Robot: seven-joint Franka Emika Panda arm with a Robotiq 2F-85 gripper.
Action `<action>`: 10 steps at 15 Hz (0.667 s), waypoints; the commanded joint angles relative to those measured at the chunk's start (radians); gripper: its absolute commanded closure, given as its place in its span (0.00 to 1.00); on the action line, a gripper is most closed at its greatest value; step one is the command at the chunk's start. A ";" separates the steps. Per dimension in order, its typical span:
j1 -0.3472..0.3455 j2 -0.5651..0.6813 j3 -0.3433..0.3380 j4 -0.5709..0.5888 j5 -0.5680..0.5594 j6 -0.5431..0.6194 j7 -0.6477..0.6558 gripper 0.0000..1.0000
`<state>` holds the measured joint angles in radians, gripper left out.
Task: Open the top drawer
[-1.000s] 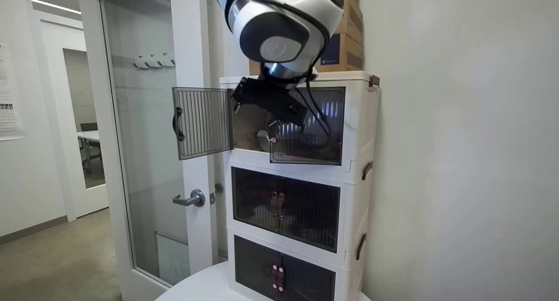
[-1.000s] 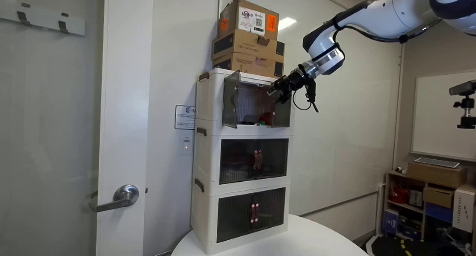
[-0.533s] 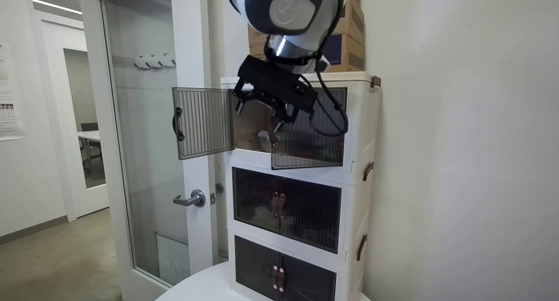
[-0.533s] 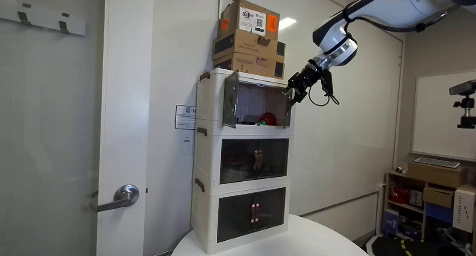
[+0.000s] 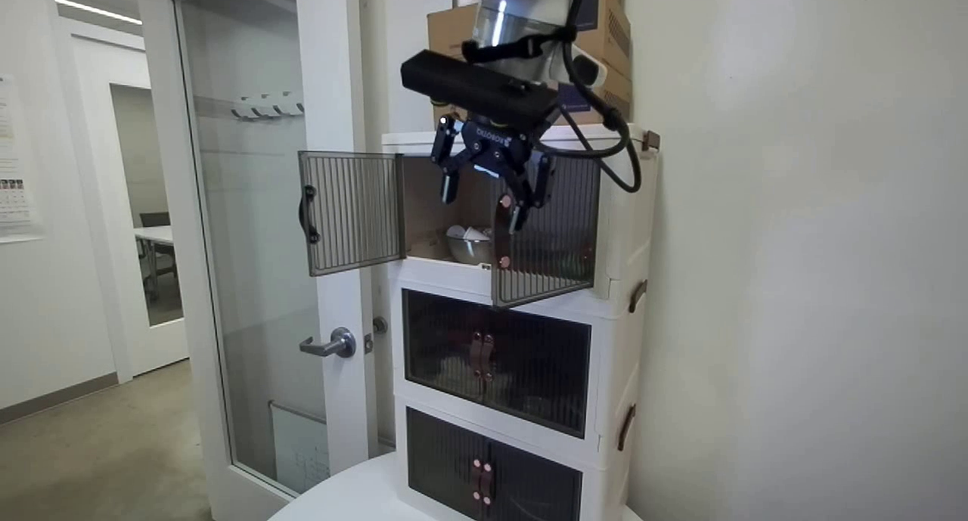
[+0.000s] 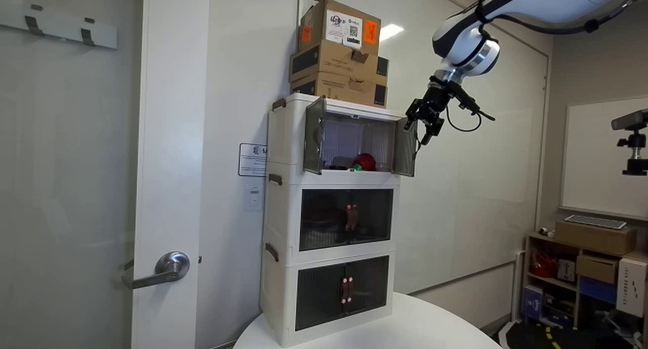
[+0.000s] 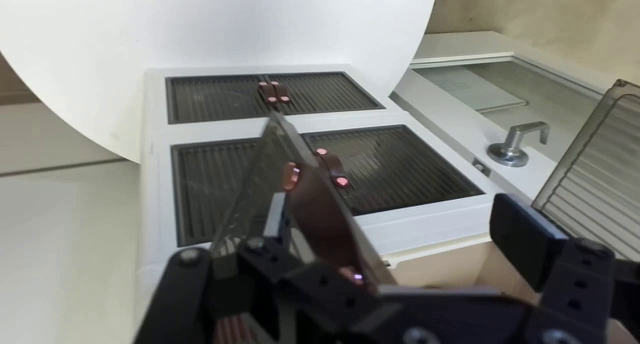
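Note:
The top drawer is the uppermost white-framed compartment with two smoky translucent doors. One door (image 5: 355, 212) stands wide open; it also shows in an exterior view (image 6: 313, 141). The opposite door (image 5: 563, 241) stands partly open, swung outward, and it also shows in an exterior view (image 6: 405, 154). My gripper (image 5: 484, 203) is open in front of the compartment; it also shows in an exterior view (image 6: 416, 133) and in the wrist view (image 7: 397, 226). One finger is right at that door's brown handle (image 7: 320, 209). Whether it is hooked behind the strap I cannot tell. The other finger is over the opening.
Two lower compartments (image 5: 495, 362) have shut doors. A bowl (image 5: 469, 249) and a red object (image 6: 365, 161) sit inside the top compartment. Cardboard boxes (image 6: 344, 55) are stacked on the cabinet, which stands on a round white table (image 6: 405, 328). A glass door with a lever handle (image 5: 329, 343) is beside it.
The partly open door has swung farther outward. My gripper has moved back from the cabinet with it and tilted to point more downward. The wide-open door has not moved.

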<state>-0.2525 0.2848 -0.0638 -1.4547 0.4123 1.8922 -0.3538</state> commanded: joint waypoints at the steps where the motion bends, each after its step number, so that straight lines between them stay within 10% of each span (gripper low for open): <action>1: 0.042 -0.047 -0.033 -0.013 -0.105 -0.012 0.228 0.00; 10: 0.105 -0.071 -0.074 0.071 -0.297 -0.085 0.796 0.00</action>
<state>-0.1831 0.2273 -0.1086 -1.4318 0.1810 1.8680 0.2730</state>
